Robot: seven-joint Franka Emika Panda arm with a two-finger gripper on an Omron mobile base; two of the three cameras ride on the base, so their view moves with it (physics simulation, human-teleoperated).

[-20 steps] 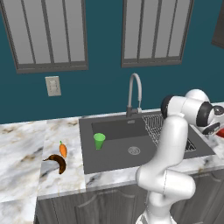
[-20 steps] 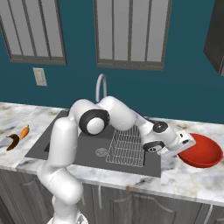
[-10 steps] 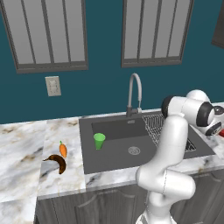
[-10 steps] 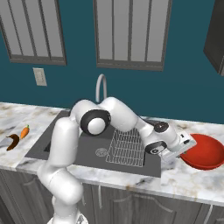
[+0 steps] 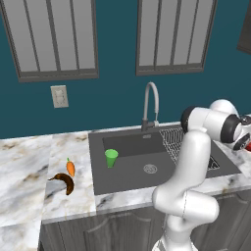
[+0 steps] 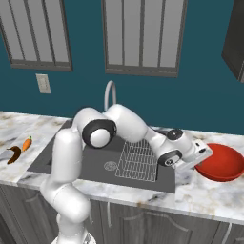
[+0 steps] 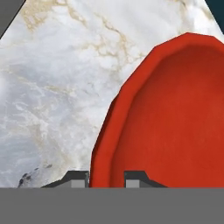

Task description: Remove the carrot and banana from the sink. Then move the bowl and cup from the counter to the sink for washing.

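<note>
The red bowl's [image 7: 175, 113] rim appears clenched by the end effector [image 7: 106, 177]; lifting from the desk [image 7: 57, 78] toward the sink [image 6: 95, 159] is called for next.

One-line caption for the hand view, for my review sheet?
Gripper closed on the near rim of the red bowl, one fingertip either side, over the marble counter.

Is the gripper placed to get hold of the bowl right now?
Likely yes. The gripper sits at the bowl rim on the counter, one fingertip on each side of it, apparently closed on it, with the rim between.
</note>
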